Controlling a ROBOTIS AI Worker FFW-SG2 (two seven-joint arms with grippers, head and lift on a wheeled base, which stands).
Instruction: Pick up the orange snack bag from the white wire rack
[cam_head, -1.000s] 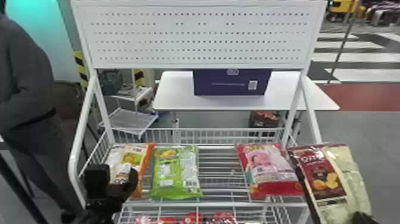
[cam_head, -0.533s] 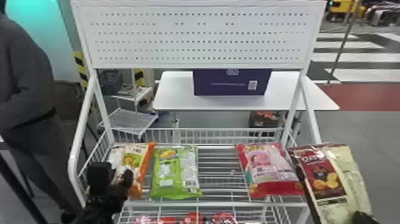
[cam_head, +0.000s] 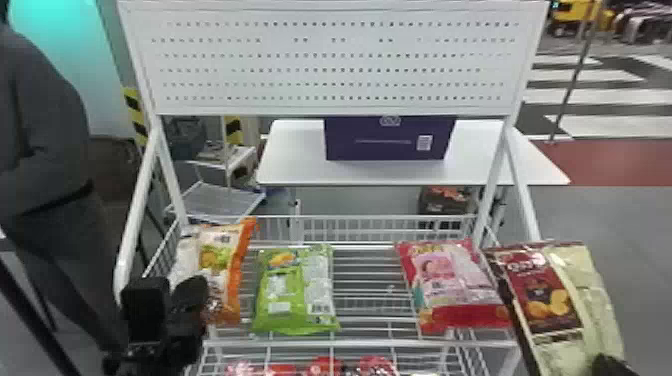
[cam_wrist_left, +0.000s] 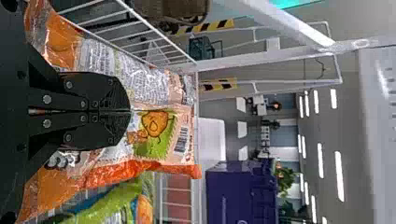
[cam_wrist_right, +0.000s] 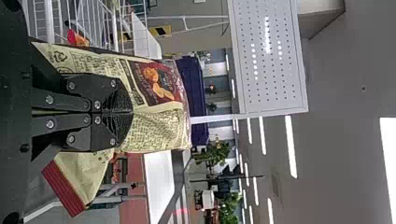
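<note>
Fingers (cam_wrist_left: 105, 93) of my left pincer (cam_head: 189, 290) point forward, closed tight on the orange snack bag (cam_head: 220, 255), which is just ahead, over the white wire rack (cam_head: 360, 344). Right of this pincer lies green bag (cam_head: 295, 295). Far beyond, white table (cam_head: 295, 160) carries purple box (cam_head: 385, 142). My right pincer (cam_head: 607, 364) grips cream-and-brown bag (cam_head: 550, 300). These bags are shiny, wrinkled plastic.
</note>
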